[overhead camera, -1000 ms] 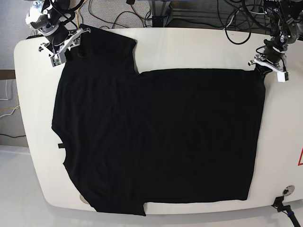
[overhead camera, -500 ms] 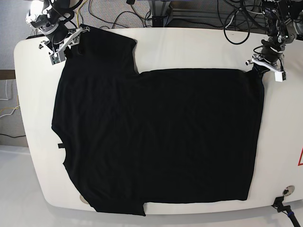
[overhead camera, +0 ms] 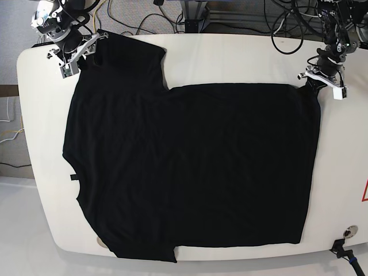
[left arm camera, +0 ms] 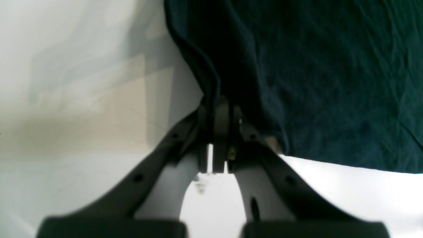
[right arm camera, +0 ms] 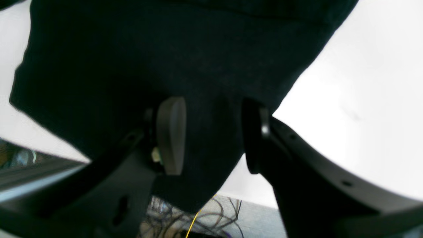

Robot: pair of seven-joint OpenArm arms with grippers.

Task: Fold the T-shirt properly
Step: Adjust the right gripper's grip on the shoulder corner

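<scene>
Right claw (overhead camera: 75,56): sat at the far left corner of the T-shirt (overhead camera: 190,167), by the sleeve edge. Over the last second it had crept a little up and outward, away from the shirt's middle. In the right wrist view its jaws stood apart with black cloth lying flat beneath them (right arm camera: 172,132); they were not pinching it.

T-shirt: lay flat and spread on the white worktop (overhead camera: 230,57), plain black side up, collar toward the left edge, hem toward the right. Its outline had hardly changed; only the far right hem corner had lifted and tucked slightly.

Left claw (overhead camera: 322,80): sat at the far right corner of the shirt, on the hem. It had moved up and slightly inward along that corner since a second ago. In the left wrist view its jaws were closed tight on a bunched fold of the shirt's edge (left arm camera: 211,92).

Meaning for the task: of the corners along the far edge, the right one was held firmly, the left one not yet held. No fold had been made yet; this read as the start of lifting that edge to bring it over.

Risk: the left corner might slip free if the pads were not truly closed.
</scene>
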